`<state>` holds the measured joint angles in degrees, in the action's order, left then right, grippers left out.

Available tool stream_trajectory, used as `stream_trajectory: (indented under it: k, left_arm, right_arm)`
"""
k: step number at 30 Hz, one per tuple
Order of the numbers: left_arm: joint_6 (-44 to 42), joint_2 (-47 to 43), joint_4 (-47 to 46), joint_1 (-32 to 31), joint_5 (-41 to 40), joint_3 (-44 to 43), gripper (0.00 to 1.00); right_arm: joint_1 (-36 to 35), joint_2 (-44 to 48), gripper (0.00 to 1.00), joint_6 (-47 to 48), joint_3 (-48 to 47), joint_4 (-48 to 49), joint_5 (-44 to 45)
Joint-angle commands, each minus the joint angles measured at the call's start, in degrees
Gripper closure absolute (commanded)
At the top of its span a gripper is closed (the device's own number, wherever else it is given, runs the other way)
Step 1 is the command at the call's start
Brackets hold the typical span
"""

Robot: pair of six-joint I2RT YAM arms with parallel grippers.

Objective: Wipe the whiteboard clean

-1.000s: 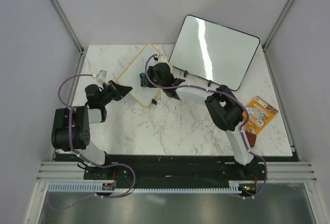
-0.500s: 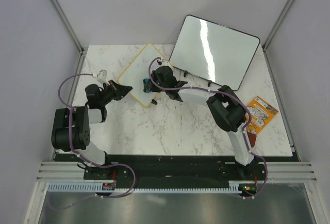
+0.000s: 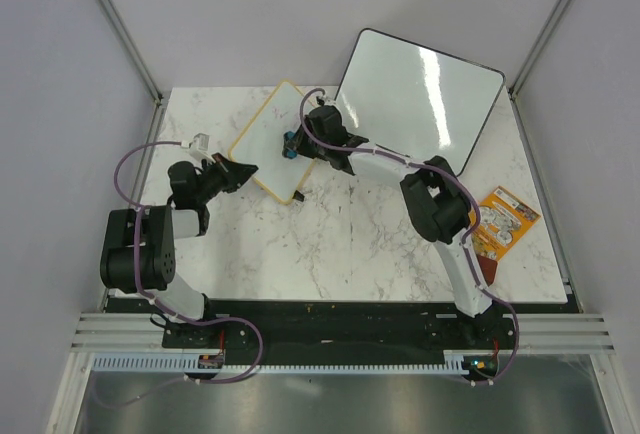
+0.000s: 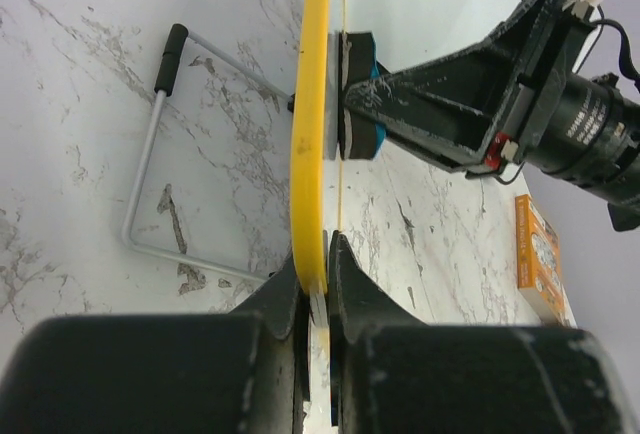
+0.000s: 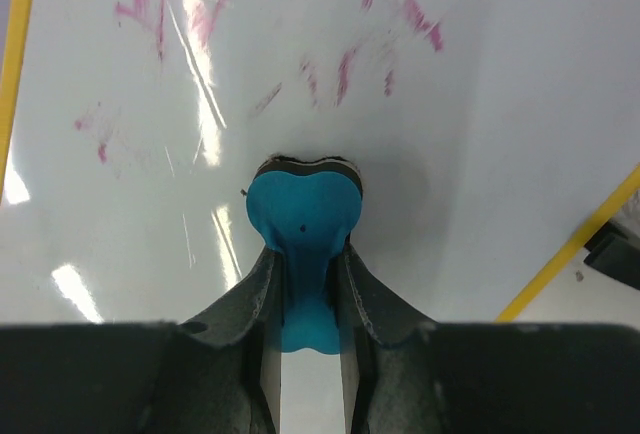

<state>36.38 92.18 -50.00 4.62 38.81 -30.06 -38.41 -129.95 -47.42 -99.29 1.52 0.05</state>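
- Top external view: the whiteboard (image 3: 266,141) sits at the back left of the marble desk (image 3: 350,244), turned cornerwise, and both arms reach to it
- The left claw (image 3: 243,172) meets the board at its near-left edge; in the left wrist view its two fingers (image 4: 282,299) are pinched narrow onto the yellow frame, so it holds the whiteboard by that edge
- The right claw (image 3: 291,144) is over the right part of the board and is closed on a blue eraser (image 5: 300,209); in the right wrist view the eraser is gripped between both fingers, with its dark pad pressed against the white surface
- Pink-red marks (image 5: 150,4) spread across the upper part of the board in the right wrist view, some bold and some only faint smears; the area right around the eraser is white with streaks of glare
- The left wrist view shows the board edge-on: the eraser touches one face, and a bent wire stand (image 4: 150,154) with a black tip lies on the desk on the other side
- A small black clip (image 3: 299,195) sits at the board's near corner
- A larger black-framed board (image 3: 418,99), blank and glossy, is at the back right, just beside the right arm
- An orange packet (image 3: 503,222) lies flat near the desk's right edge, well apart from the whiteboard
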Motion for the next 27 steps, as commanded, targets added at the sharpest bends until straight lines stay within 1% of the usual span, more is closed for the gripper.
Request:
stream_trajectory:
  k: [1, 6, 11, 18, 22, 24, 27]
  left_arm:
    - [-11.5, -0.3, 4.8, -3.7, 10.0, 1.3, 0.98]
    - [-11.8, -0.4, 4.9, -3.9, 9.8, 1.3, 0.98]
    - [-11.9, -0.5, 5.0, -3.9, 9.9, 1.3, 0.98]
    - [-11.9, -0.6, 5.2, -3.9, 9.6, 1.3, 0.98]
    - [-12.0, -0.7, 5.3, -3.9, 9.5, 1.3, 0.98]
    - [-12.0, -0.6, 5.4, -3.9, 9.5, 1.2, 0.98]
    - [-12.1, -0.5, 5.4, -3.9, 9.6, 1.1, 0.98]
  right_arm:
    - [3.7, -9.5, 1.0, -1.4, -4.5, -0.6, 9.8]
    - [5.8, -12.3, 1.0, -2.7, -10.8, -1.3, 13.4]
    - [7.8, -14.5, 1.0, -5.3, -13.2, -0.4, 14.0]
    - [8.7, -17.7, 1.0, -4.1, -20.1, 0.1, 13.2]
    - [8.6, -19.7, 1.0, -2.4, -25.2, -0.9, 10.0]
    - [8.4, -19.6, 1.0, -1.9, -25.0, -0.8, 6.6]
    - [7.4, -17.7, 1.0, -0.1, -21.3, 1.6, 3.1]
